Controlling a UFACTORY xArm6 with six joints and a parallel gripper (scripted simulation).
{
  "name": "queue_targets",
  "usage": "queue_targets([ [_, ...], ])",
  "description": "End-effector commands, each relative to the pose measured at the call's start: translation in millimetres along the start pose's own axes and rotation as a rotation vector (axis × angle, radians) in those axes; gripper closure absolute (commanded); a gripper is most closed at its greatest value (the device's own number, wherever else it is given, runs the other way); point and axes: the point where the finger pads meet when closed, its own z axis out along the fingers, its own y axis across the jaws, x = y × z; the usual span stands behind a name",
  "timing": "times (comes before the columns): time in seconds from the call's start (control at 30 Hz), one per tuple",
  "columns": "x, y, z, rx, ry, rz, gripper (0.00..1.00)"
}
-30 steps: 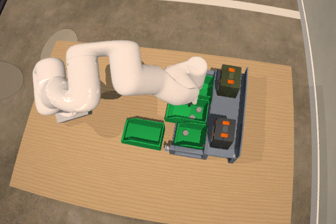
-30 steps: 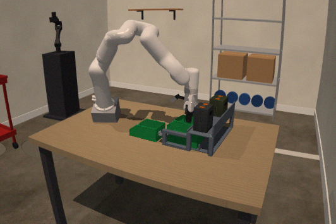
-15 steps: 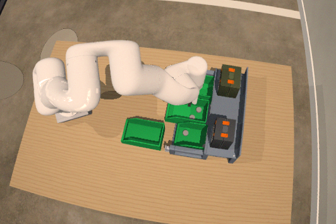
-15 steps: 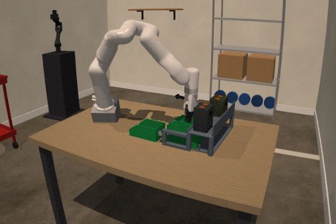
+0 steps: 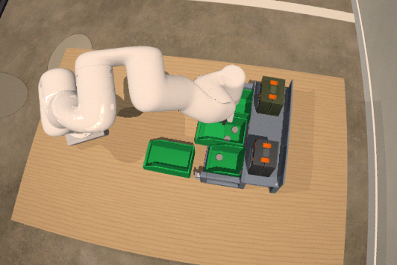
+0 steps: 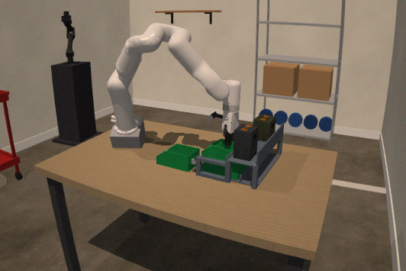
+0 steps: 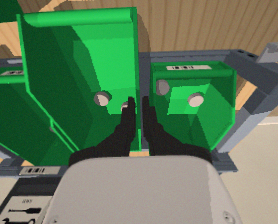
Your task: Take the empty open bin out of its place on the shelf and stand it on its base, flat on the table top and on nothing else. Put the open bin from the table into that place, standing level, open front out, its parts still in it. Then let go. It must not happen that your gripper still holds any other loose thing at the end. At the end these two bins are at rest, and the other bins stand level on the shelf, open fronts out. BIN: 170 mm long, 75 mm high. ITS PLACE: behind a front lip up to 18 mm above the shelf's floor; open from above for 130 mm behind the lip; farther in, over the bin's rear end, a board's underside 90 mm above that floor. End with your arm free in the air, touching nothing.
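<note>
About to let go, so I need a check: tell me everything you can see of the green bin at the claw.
The green bin is plastic-looking and open-topped, with two grey round parts inside. It sits in the grey shelf's middle place, its front sticking out past the neighbouring bin. The claw straddles its side wall, fingers narrowly parted, seemingly not pinching.
</note>
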Motion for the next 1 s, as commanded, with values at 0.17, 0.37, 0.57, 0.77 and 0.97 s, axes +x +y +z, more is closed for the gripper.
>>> queue_targets([
  [0.17,-1,0,-11,-0.002,-0.004,0.001,0.9],
  [0.37,-1,0,-21,-0.002,-0.004,0.001,0.9],
  [0.57,0,0,-28,-0.002,-0.004,0.001,0.9],
  [0.77,0,0,-40,-0.002,-0.004,0.001,0.9],
  [0.97,1,0,-51,-0.002,-0.004,0.001,0.9],
])
